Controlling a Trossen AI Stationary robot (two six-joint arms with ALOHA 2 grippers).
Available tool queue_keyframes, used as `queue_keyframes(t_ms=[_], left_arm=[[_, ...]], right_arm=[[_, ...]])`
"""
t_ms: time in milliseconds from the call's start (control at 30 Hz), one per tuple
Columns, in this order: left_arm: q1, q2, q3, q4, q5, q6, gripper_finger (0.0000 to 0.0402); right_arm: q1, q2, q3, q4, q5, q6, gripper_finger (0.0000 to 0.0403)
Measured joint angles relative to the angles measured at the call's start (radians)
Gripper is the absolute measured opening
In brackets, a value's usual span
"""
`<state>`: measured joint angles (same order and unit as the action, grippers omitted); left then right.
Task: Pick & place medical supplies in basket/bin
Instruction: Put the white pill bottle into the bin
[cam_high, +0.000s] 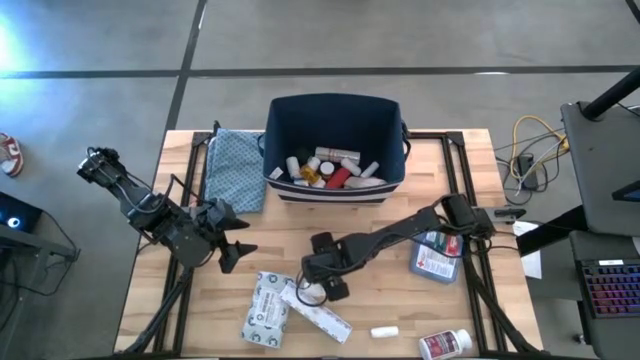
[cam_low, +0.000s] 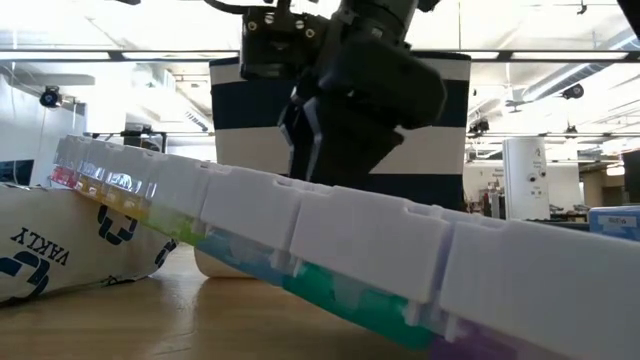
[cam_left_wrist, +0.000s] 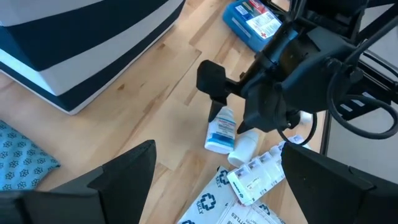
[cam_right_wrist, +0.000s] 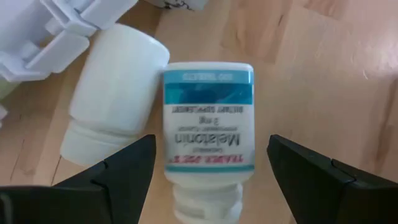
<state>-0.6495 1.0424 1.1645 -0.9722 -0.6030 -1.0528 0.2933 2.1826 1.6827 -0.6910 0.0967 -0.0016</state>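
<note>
1. White melatonin bottle (cam_right_wrist: 208, 121) lies on the counter (cam_high: 400, 290), lower centre of the overhead frame, between the right tool (cam_right_wrist: 210, 167)'s released fingers.
2. Step, likely: grasping; next, close, lift toward the navy bin (cam_high: 335, 115).
3. Left tool (cam_high: 232, 245) waits released, at left.

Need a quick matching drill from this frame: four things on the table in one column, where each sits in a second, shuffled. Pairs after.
Things
1. melatonin bottle
2. teal cloth
3. blue-and-red packet
4. navy bin

Places
A. at the table's far edge, already holding supplies
B. flat beside the bin, on the left arm's side
C. lying between the open fingers of the right gripper
D. under the right arm, near the table's right rail

Pairs: 1-C, 2-B, 3-D, 4-A
</note>
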Motion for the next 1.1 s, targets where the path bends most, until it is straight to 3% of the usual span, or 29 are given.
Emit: queue_keyframes(t_ms=[733,1100], left_arm=[[0.0,0.0,0.0,0.0,-0.002,0.0,0.0324],[0.0,0.0,0.0,0.0,-0.003,0.0,0.0324]], right_arm=[[-0.022,-0.001,-0.083,0.155,0.0,0.024,0.0295],[-0.048,-0.001,-0.081,0.152,0.0,0.181,0.0222]])
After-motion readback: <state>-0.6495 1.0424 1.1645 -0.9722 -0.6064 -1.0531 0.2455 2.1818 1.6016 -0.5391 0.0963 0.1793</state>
